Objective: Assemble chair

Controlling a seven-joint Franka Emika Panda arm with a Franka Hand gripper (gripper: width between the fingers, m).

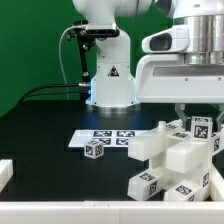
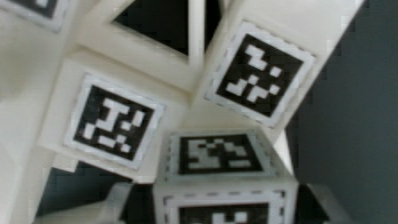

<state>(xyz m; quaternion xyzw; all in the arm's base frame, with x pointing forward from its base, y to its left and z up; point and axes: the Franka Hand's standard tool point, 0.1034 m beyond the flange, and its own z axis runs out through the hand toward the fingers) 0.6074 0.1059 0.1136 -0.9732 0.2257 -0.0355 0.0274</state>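
at the near edge of the flat black desk (image 1: 40, 135) a low white border rail (image 1: 6, 172) runs across the front. just behind it, on the exterior view's right, stands the chunky white plastic chair assembly (image 1: 165, 165), a stack of blocky slabs and bars with black-and-white square tags on several faces. one tagged block (image 1: 201, 128) sits at the top of this stack.

the wrist view is filled by the same white parts at very close range: a tilted tagged face (image 2: 112, 122), a second tilted tagged face (image 2: 262, 75) beside it, and a smaller tagged face (image 2: 217, 152) between and below them, with dark gaps between the pieces.

the bulky white wrist housing (image 1: 185, 60) of the arm hangs directly over the stack. the jaws reach down to its top, and they are clenched on the tagged block there.

towards the exterior view's left of the stack, a small loose white tagged cube (image 1: 95, 150) rests on the desk, at the front edge of the marker board (image 1: 112, 136). farther back stands the white robot base (image 1: 108, 80), before a green backdrop (image 1: 30, 50).
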